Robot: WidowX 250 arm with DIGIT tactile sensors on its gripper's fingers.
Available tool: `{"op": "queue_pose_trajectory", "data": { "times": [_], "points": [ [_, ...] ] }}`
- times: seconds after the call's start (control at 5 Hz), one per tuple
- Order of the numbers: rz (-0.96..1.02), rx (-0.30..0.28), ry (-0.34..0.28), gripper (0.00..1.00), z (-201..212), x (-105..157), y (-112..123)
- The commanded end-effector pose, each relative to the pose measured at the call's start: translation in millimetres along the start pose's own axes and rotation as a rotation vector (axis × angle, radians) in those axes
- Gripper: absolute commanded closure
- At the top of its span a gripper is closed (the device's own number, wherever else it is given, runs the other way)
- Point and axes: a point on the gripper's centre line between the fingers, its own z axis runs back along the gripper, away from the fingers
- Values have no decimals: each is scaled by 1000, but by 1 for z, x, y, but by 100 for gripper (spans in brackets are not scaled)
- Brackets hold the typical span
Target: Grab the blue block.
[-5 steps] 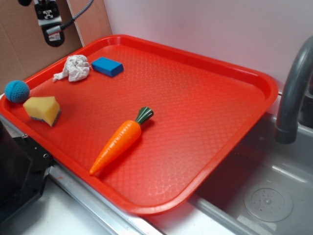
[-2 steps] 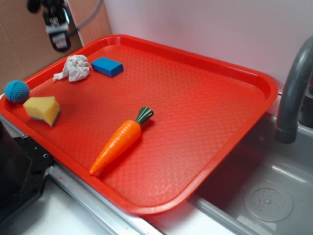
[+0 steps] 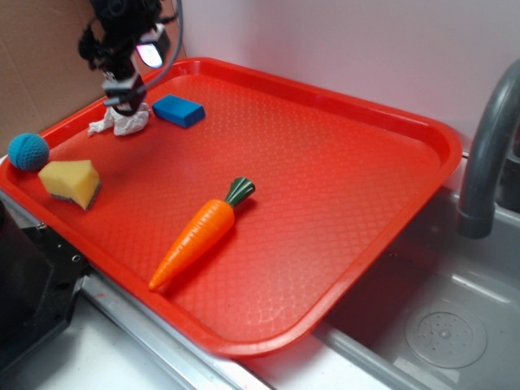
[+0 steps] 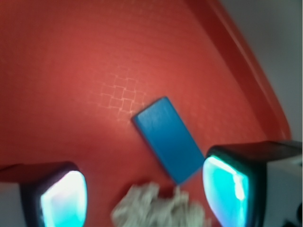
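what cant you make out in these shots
- Wrist view: tool fingertips cut off by the bottom edge; the crumpled paper is blurred.
- Exterior view: tool covers part of the paper; its opening is unreadable.
- Faucet cut off at the right edge.
- Blue block: underside unseen.

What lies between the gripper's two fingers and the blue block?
In the wrist view, the crumpled white paper sits between the open gripper fingers, just before the blue block.

Pale wall (image 3: 341, 49) running behind and off to the side of the claw, brown cardboard panel (image 3: 41, 65) close beside it. Far across from the claw, grey faucet (image 3: 487, 154) arching over a steel sink (image 3: 439, 325), round drain (image 3: 445, 333) catching soft light.
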Motion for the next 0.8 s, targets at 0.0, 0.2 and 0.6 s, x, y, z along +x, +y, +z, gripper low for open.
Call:
{"op": "queue_pose_trajectory", "data": {
  "times": [0.0,0.2,0.6],
  "points": [
    [-47,-75,5,0,-47,11,28],
    [-56,-127,65,0,-67,8,27],
    [148,-134,169,100,-2,25,8]
  ]
}}
